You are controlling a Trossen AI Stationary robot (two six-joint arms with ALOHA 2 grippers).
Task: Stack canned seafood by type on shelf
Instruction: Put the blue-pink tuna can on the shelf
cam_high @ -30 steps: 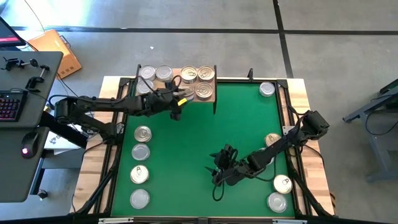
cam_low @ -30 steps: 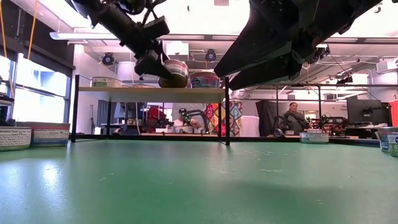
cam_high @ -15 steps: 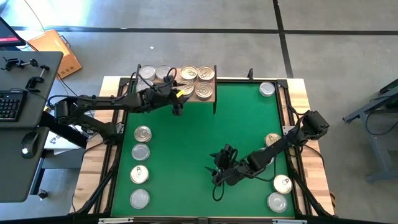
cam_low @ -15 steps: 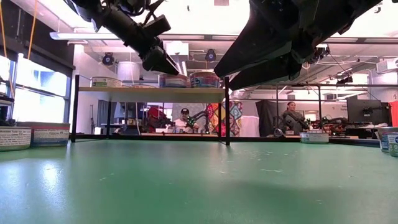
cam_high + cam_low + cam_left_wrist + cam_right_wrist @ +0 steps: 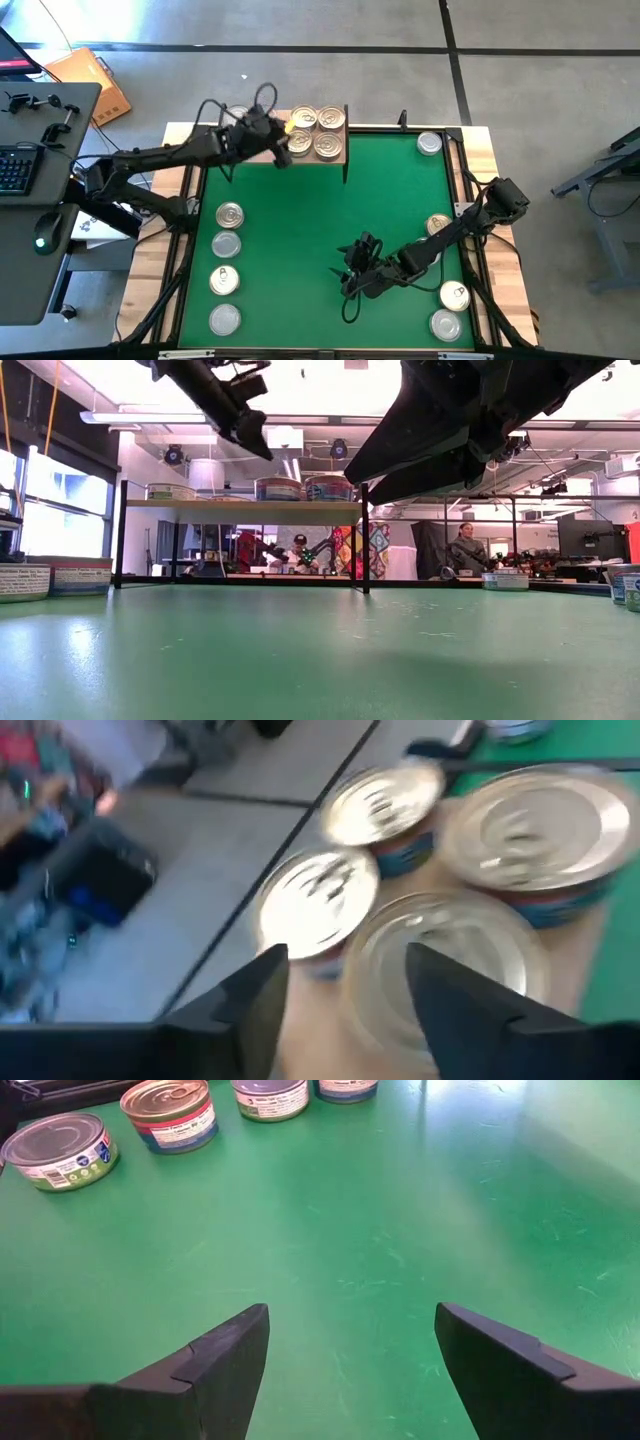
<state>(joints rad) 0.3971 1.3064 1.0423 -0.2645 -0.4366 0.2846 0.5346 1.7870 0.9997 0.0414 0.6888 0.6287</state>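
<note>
The shelf (image 5: 340, 152) stands at the mat's far edge on thin black legs (image 5: 364, 540). Four gold-lidded cans (image 5: 326, 145) show on its right part, and the left arm hides the cans on its left part. In the low view, cans (image 5: 278, 489) sit in a row on the board. My left gripper (image 5: 345, 955) is open and hovers above the shelf's cans (image 5: 440, 960), touching none. My right gripper (image 5: 352, 1315) is open and hangs low over the mat's near middle (image 5: 352, 275). More cans rest on their bases down the mat's left side (image 5: 226, 244) and right side (image 5: 455, 295).
A single can (image 5: 429, 143) stands at the mat's far right corner. In the right wrist view, several cans (image 5: 60, 1150) line the mat's edge ahead of the fingers. The green mat's middle (image 5: 330, 215) is bare. People sit in the room behind the table (image 5: 467, 540).
My left gripper carried a can above the shelf, set it on the board and let go. It then rose clear and drew toward the table's far edge. The can now stands on the shelf beside the others.
</note>
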